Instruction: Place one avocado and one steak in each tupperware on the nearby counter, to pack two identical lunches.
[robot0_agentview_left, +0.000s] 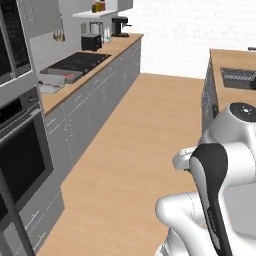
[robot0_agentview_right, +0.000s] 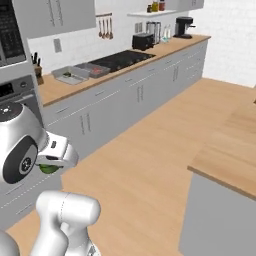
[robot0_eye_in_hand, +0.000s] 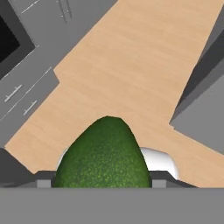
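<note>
The hand grips an avocado low in the hand view, above the floor, while both tupperware wait on the counter upper left, one seemingly showing red, so packing looks unfinished.

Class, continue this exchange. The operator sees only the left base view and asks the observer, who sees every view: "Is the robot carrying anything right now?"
Observer: Yes. In the hand view the gripper is shut on a green avocado.
Operator: Is it over the counter?
Observer: No. The hand view shows the wooden floor beyond the avocado.
Operator: What stands by the bins that I miss?
Observer: In the right base view a knife block stands on the counter, to the left of the nearer bin.
</note>
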